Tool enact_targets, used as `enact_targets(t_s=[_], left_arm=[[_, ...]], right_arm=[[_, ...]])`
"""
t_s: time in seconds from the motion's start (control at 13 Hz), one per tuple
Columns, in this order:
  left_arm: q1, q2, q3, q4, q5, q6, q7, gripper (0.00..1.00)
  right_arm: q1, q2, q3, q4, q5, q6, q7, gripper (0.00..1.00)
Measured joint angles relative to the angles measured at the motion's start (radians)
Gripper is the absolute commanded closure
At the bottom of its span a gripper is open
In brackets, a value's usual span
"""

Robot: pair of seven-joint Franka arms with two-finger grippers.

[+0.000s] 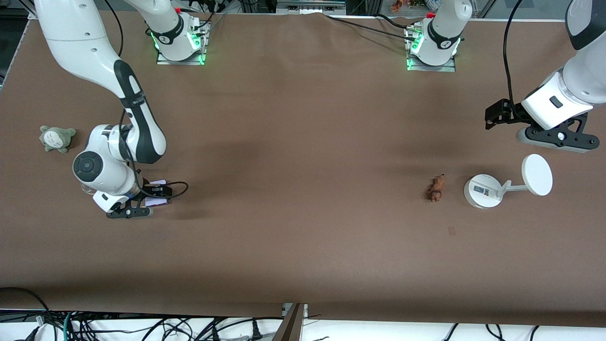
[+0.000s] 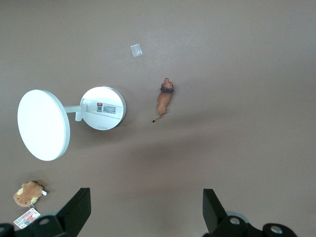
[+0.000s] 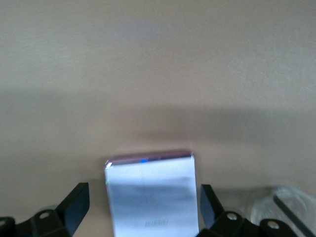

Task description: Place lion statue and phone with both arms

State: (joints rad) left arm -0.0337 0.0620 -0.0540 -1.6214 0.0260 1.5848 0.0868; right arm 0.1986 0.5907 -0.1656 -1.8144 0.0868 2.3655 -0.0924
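The phone (image 3: pixel 153 197), a pale lavender-white slab with a purple edge, lies on the table toward the right arm's end. In the front view (image 1: pixel 157 202) the right hand mostly covers it. My right gripper (image 1: pixel 129 210) is low over it. In the right wrist view that gripper (image 3: pixel 143 192) is open, with a finger on each side of the phone and a gap to each. The lion statue (image 1: pixel 436 188), tiny and orange-brown, lies toward the left arm's end and also shows in the left wrist view (image 2: pixel 165 97). My left gripper (image 1: pixel 557 138) is high, open and empty (image 2: pixel 145 193).
A white round-based stand (image 1: pixel 483 191) with a disc (image 1: pixel 537 174) lies beside the lion; it also shows in the left wrist view (image 2: pixel 102 107). A grey-green plush toy (image 1: pixel 57 138) sits near the right arm's end. A brown plush toy (image 2: pixel 27 193) with a tag lies near the disc.
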Motion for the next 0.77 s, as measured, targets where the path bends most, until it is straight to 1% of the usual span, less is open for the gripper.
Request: enact_targets(t_s=[0.23,0.38,0.54,0.77], left_arm=[[0.0,0.0,0.0,0.0,0.0,0.0,0.0,0.0],[0.0,0.0,-0.001,0.0,0.0,0.0,0.0,0.0],[0.0,0.0,-0.001,0.0,0.0,0.0,0.0,0.0],[0.0,0.0,-0.002,0.0,0.0,0.0,0.0,0.0]], right_arm=[[0.001,-0.13,0.0,0.057,0.001,-0.257,0.009,0.01],[0.002,-0.204,0.002,0.122,0.002,-0.443,0.037,0.01],[0.005,-0.247,0.008,0.213,0.003,-0.633,0.074,0.01],[0.019,-0.279,0.017,0.371,0.004,-0.886,0.13,0.01]])
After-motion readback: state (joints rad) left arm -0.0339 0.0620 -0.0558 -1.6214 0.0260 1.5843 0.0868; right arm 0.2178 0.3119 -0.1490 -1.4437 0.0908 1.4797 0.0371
